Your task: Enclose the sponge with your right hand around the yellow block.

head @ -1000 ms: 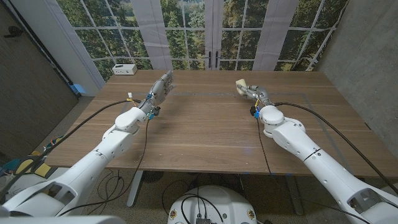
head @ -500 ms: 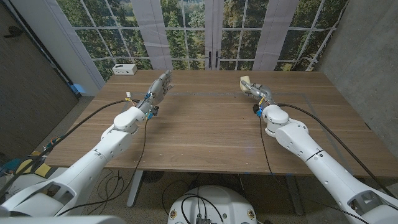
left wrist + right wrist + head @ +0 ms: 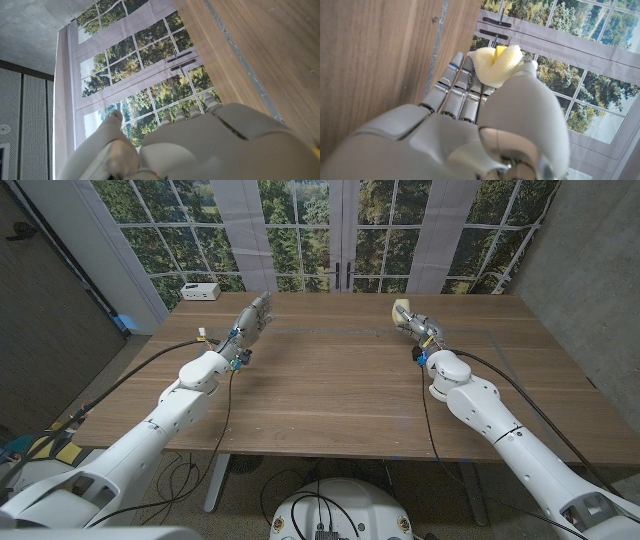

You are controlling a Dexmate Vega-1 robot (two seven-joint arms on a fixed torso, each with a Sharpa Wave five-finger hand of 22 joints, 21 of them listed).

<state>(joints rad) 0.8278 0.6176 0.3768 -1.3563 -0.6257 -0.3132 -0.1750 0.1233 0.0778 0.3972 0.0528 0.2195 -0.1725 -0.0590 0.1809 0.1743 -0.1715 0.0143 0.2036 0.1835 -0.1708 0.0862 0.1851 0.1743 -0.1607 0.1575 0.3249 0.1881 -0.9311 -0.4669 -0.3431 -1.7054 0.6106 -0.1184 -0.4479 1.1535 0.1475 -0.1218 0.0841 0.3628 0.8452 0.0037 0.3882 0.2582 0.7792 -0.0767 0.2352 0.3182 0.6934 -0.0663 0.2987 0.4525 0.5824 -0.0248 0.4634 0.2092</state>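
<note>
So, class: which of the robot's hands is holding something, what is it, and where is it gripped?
The right hand holds the pale sponge, folded around a yellow block, between thumb and fingertips. The left hand holds nothing.

Yellow block (image 3: 498, 53) mostly hidden inside the folded sponge (image 3: 495, 67) (only a sliver visible)

A pale cream sponge (image 3: 496, 66) folds around a bright yellow block (image 3: 499, 53) in the light grey right hand (image 3: 485, 120), over a brown wood-grain table (image 3: 330, 380) bearing a white box (image 3: 201, 291).
</note>
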